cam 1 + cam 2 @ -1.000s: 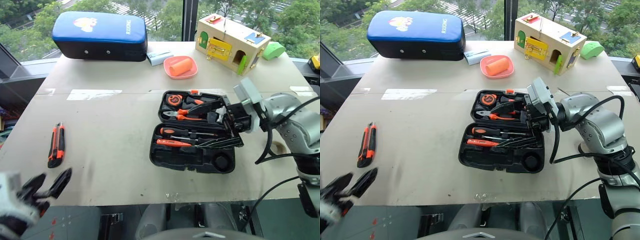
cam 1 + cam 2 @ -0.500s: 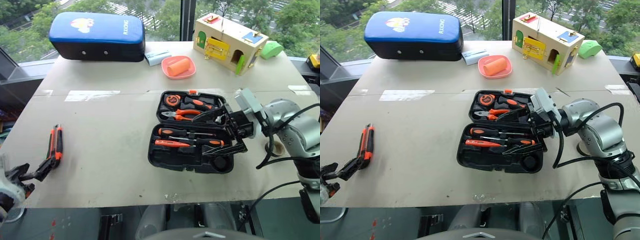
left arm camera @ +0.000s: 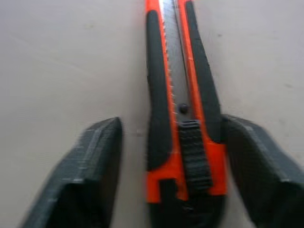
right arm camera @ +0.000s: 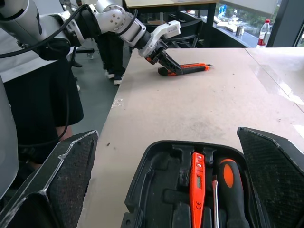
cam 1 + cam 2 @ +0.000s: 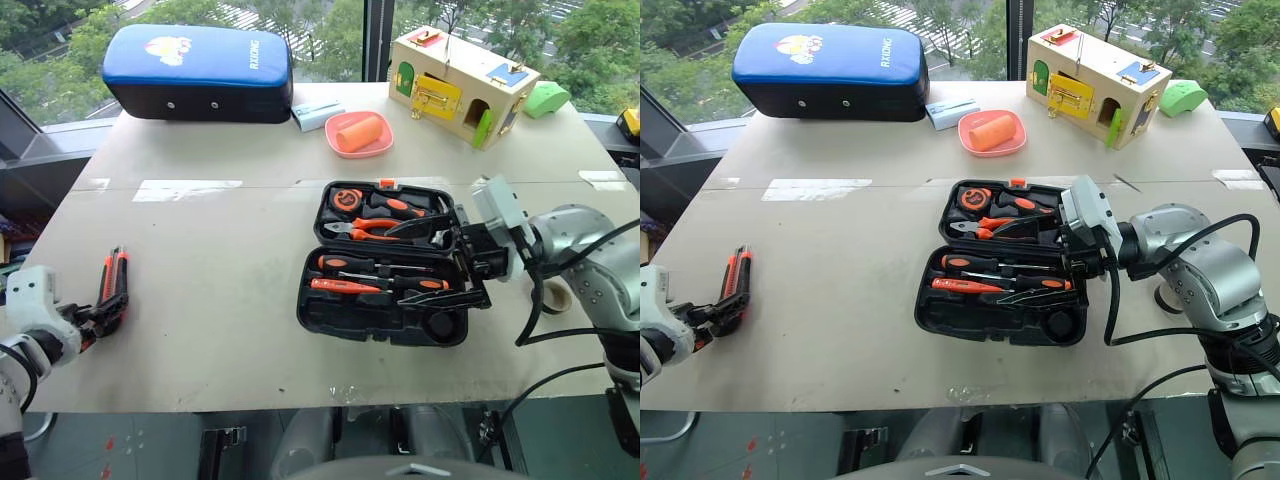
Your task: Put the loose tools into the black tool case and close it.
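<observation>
The left gripper [image 3: 166, 190] is straddling the orange-black utility knife [image 5: 112, 287] at the table's [image 5: 220, 240] left edge, jaws half-open, not yet clamping, while the right gripper [image 5: 455, 262] is hovering wide open beside the black tool case [image 5: 385, 262].

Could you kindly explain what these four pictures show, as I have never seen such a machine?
It is a two-armed robot at a table. Two pictures come from cameras in its head, looking down; the other two sit on its wrists. On the table lie an open black tool case with tools inside, and a utility knife near the table's left edge. The left gripper has its jaws on either side of the knife's end, one apart from it, so no firm grip yet. The right gripper, jaws wide open, hovers at the case's right side, holding nothing.
</observation>
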